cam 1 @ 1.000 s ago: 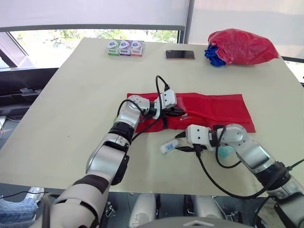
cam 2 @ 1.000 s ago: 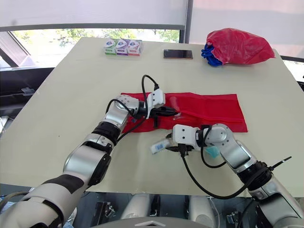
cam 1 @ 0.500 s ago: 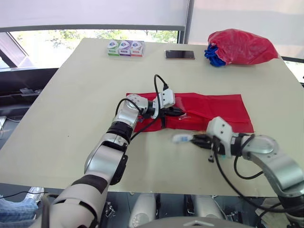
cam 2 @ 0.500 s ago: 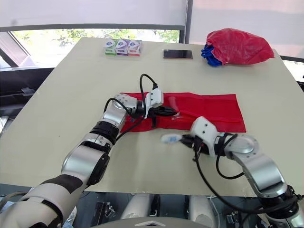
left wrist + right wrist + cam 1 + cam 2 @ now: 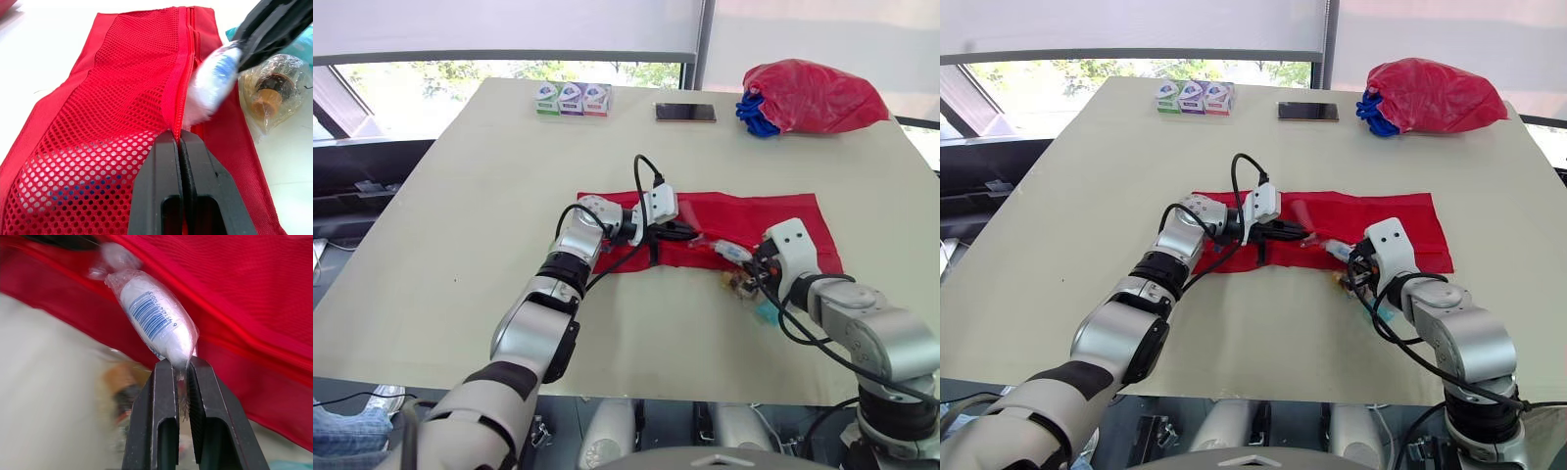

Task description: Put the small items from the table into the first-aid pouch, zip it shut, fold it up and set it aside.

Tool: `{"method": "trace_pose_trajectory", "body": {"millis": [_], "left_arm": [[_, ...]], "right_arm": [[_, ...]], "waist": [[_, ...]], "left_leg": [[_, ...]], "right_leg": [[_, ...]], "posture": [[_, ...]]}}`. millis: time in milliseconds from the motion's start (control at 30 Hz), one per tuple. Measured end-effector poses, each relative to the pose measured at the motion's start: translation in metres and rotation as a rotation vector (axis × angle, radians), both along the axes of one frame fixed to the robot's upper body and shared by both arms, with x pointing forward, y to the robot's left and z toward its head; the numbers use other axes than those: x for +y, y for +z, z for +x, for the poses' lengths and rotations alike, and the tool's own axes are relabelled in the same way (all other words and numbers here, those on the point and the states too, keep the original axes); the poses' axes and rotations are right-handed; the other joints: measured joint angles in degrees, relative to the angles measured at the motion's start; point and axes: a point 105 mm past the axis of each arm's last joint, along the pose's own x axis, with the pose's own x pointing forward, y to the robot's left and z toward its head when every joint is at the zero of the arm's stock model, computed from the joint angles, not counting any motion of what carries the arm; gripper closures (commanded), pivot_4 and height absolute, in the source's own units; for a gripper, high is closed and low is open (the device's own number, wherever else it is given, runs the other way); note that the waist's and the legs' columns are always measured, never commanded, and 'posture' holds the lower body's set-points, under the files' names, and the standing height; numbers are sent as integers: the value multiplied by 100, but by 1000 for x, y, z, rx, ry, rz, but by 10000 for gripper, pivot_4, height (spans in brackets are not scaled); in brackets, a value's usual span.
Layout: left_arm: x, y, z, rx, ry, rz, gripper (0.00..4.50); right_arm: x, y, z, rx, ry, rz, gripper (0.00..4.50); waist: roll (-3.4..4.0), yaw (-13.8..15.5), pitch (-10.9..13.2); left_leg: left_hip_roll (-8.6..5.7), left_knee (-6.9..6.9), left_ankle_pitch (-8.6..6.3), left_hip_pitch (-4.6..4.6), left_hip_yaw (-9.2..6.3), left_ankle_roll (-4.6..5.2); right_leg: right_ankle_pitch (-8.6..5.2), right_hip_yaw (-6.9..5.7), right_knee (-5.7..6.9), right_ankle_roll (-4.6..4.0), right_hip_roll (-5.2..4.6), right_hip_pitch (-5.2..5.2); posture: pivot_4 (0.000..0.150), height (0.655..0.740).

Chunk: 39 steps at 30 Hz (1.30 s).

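- Red mesh pouch (image 5: 773, 220) lies limp mid-table; the left gripper (image 5: 178, 138) pinches its zipper lip.
- The right gripper (image 5: 181, 366) nips the wrapped gauze roll (image 5: 152, 317) by its film tail, at the pouch mouth.
- The roll looks light, soft and slippery; a hold nearer its body seems safer.

The pale table (image 5: 460, 196) carries a row of three small boxes (image 5: 571, 99) along its far edge, with a phone (image 5: 685, 113) lying flat just to their right and, further right near the corner, a bulging red bag (image 5: 813, 95) with a blue bundle (image 5: 751, 116) against its left side. Mid-table a red pouch (image 5: 744, 220) lies spread out flat, and just off its near edge sit a small wrapped bottle (image 5: 271, 93) and a teal packet (image 5: 766, 313).
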Motion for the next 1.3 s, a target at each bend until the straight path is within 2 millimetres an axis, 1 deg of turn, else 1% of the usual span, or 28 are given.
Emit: {"method": "trace_pose_trajectory", "body": {"millis": [100,267,467,600,733,833,967,1133,1233,1267,1300], "left_arm": [[-1,-2,-1,5,-3,-3,45000],[-4,-1,-2,2,-11,-8,45000],[-5,-2,-3,6,-14,-10,45000],[-5,-2,-3,7,-14,-10,45000],[-5,-3,-3,10,-13,-10,45000],[-5,-4,-4,12,-12,-10,45000],[-5,-4,-4,12,-13,-12,45000],[-6,-4,-4,13,-15,-13,45000],[-6,-4,-4,13,-16,-13,45000],[-6,-4,-4,13,-15,-13,45000],[-6,-4,-4,13,-15,-13,45000]], "right_arm": [[12,2,6,-8,-15,36,44717],[21,-2,13,9,-36,53,44717],[40,1,24,-4,-42,96,44717],[45,-1,28,2,-56,116,44717],[57,-2,37,27,-109,225,44717],[58,-1,43,27,-142,261,44717],[68,0,52,24,-181,316,44717],[60,-3,59,11,-237,341,44717],[60,-3,60,6,-245,354,44717],[61,-3,60,6,-244,356,36872],[63,-3,60,7,-235,358,33850]], "waist": [[0,-5,0],[1,3,0],[2,-5,0],[2,-11,0],[3,-15,0],[4,-16,1],[5,-31,1],[6,-30,1],[6,-35,1],[6,-39,1],[7,-47,1]], "left_leg": [[1,0,0,2,-3,0],[0,0,0,1,-6,0],[1,-1,0,1,-6,0],[1,-1,0,1,-6,0],[4,-1,1,1,-7,-1],[4,-1,1,1,-5,-1],[4,-3,1,1,-6,-2],[2,-6,1,1,-5,-3],[3,-6,1,1,-6,-2],[4,-6,1,2,-6,-2],[4,-6,1,1,-6,-2]], "right_leg": [[0,-2,4,0,3,0],[0,-4,5,0,3,0],[0,-5,3,0,4,0],[0,-4,3,1,4,0],[0,-5,5,0,7,-1],[0,-3,4,0,6,-1],[0,-4,4,0,6,-2],[0,-3,2,0,4,-2],[0,-4,3,0,5,-2],[0,-4,3,0,5,-2],[0,-4,3,0,5,-2]], "posture": [[1500,7400],[1500,7400],[1500,7400],[1500,7400],[1500,7400],[1500,7400],[1500,7400],[1500,7400],[1500,7400],[1500,7400],[1500,7400]]}}
